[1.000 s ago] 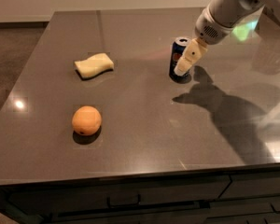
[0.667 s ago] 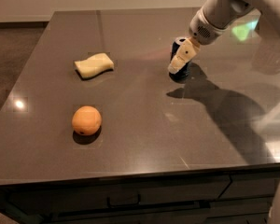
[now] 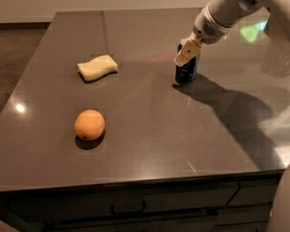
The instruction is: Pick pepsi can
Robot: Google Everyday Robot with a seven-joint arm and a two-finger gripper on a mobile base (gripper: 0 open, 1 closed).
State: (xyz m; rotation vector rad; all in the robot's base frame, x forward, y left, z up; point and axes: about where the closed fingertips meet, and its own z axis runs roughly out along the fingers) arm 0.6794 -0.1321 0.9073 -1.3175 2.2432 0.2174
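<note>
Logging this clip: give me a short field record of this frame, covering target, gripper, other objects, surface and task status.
target: pepsi can, upright, right rear part of the counter
gripper: gripper at the can's top, overlapping its upper part in this view
grasp: cannot tell whether the can is gripped
other objects: orange front left; yellow sponge behind it, left of the can
surface: dark grey counter
task status: can appears to stand on the counter, not lifted
</note>
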